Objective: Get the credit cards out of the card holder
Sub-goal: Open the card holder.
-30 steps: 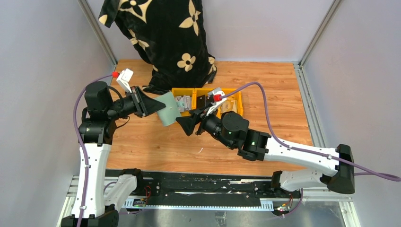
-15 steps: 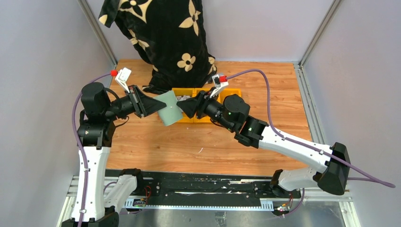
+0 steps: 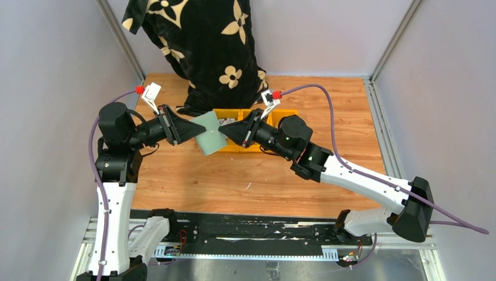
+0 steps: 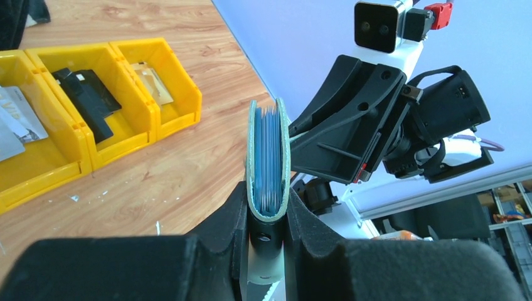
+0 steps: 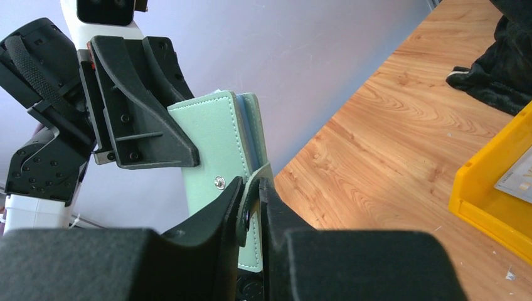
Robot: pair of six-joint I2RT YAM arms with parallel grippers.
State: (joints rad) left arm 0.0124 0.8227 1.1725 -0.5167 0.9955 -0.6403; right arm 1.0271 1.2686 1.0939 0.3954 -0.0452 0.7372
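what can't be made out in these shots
Credit cards inside the card holder: left wrist view sees it edge-on and folded; no count possible.
Yellow bins: top view, the right arm covers most of their contents.
Snap tab: right wrist view, mostly hidden inside the right claw.
Pale card: left wrist view, cut by the left edge.

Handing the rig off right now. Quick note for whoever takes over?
Left end effector: shut on the card holder at its folded edge, holding it off the table.
Right end effector: shut on the holder's snap tab.
Done: a black card and a tan card lie in the yellow bins.
Left: open the holder and pull out whatever cards remain. It is folded shut, so the count is unknown.
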